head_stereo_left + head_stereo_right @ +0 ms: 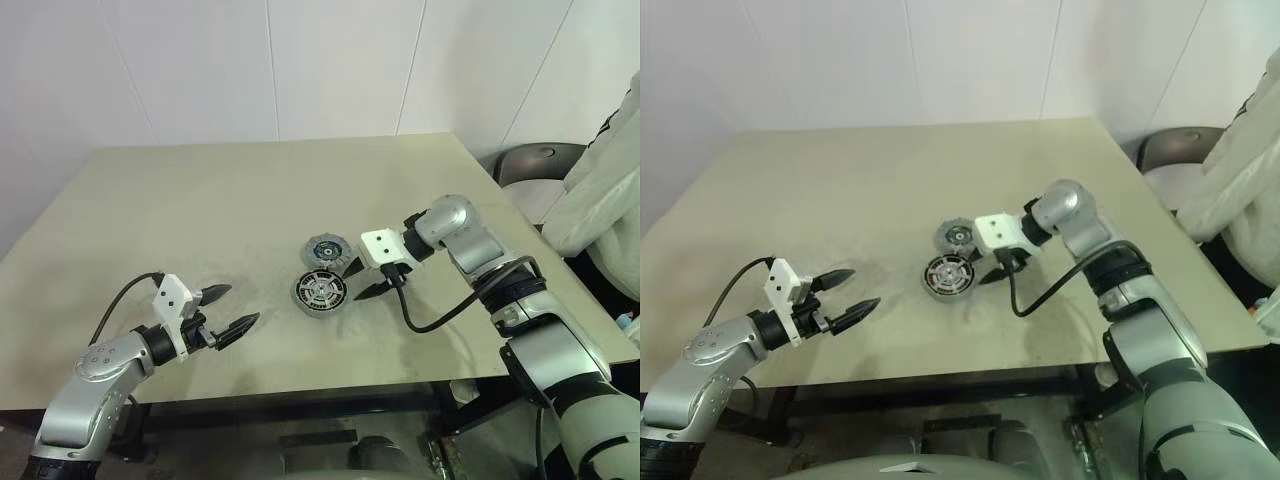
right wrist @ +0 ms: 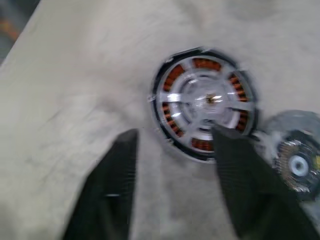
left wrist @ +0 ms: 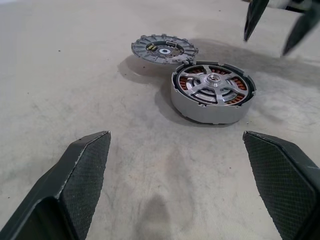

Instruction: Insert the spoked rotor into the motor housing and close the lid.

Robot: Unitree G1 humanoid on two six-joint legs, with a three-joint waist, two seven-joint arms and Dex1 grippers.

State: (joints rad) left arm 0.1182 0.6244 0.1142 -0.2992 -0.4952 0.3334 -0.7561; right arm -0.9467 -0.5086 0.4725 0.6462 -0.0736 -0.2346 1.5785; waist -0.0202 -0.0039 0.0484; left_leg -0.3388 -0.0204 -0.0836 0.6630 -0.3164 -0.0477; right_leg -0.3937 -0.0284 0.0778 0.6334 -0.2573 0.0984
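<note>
The thin spoked rotor [image 3: 214, 85], with its silver hub and spokes, already sits inside the thick round grey-walled motor housing [image 3: 210, 111], whose copper-coloured windings show between the spokes. The housing stands on the pale beige tabletop [image 1: 200, 200], nearer the right edge than the left and somewhat nearer the front edge than the back. The grey round lid [image 3: 164, 48] with the ribbed, toothed edge stands open just behind the housing, toward the back edge, hinged to the housing's rim and held up off the tabletop.

The right gripper [image 1: 365, 280] hangs just to the right of the housing, pointing down and toward it, its jaws spread and empty. The left gripper [image 1: 230, 310] hovers well apart toward the front-left corner, jaws spread wide, holding nothing.

The insertion looks done, so the step in hand is most likely swinging the hinged lid shut. To do it well, the right gripper should reach behind the housing to the lid without brushing the housing, which might slide on the smooth surface. The lid is thin and flat, so lifting or pushing it over by its free edge, which is raised off the tabletop, seems safest. It should then be swung over on its hinge and pressed shut.
</note>
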